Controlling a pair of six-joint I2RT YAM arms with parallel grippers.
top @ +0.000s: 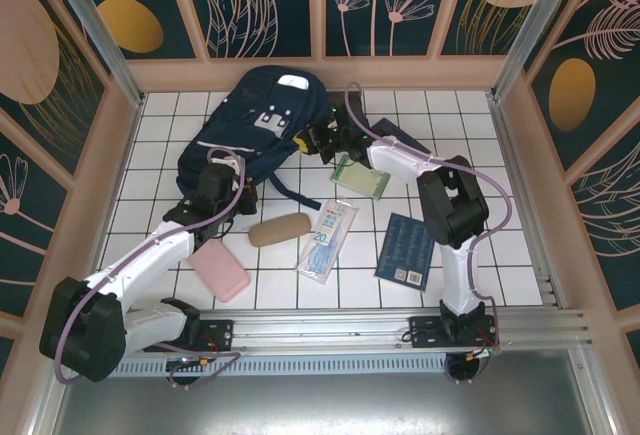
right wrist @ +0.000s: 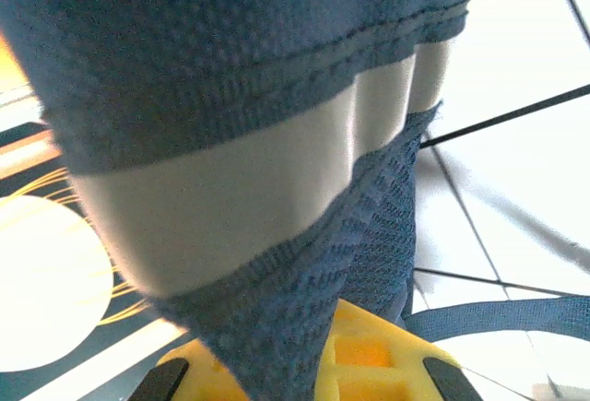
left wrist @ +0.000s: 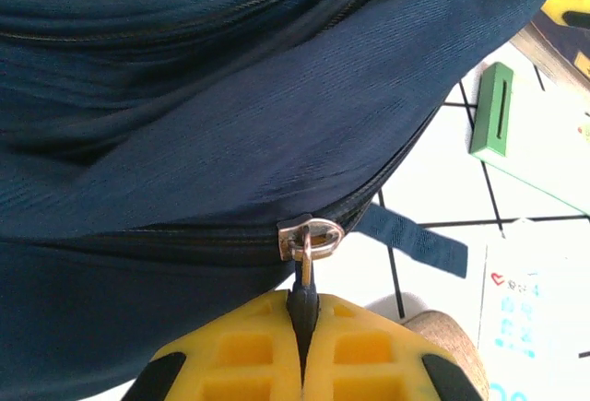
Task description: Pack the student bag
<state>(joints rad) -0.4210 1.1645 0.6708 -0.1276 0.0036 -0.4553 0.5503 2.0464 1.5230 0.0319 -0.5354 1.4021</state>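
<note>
Top cam: bag lies at 11 o'clock on the white tile table. Stuff to pack waits nearer. Pink case is at 7, brown case & clear packet are near the middle, green book is at 1 and blue book is at 4.

L gripper is at the bag's 7 o'clock edge. L wrist cam shows its yellow fingers shut tight on the black zip tab. The silver slider sits just past them at 12. Can't tell which side of it is open yet.

R gripper is at the bag's 3 o'clock side. R wrist cam shows it pinched shut on a fold of bag cloth w/ a white stripe.

Step now, I think: open the zip so things can go in. How to do it well:
- Pull the tab along the zip line, not up & away, or the slider may jam.
- Go slow.
- R side should pull the cloth the other way, so the zip line is tight & straight.
- Don't let loose cloth or the strap get in the teeth.
- Open it far enough for the big blue book.

Risk: the tab is small & thin, so it may slip out. If the whole bag slides instead of the zip, stop & grab again.
</note>
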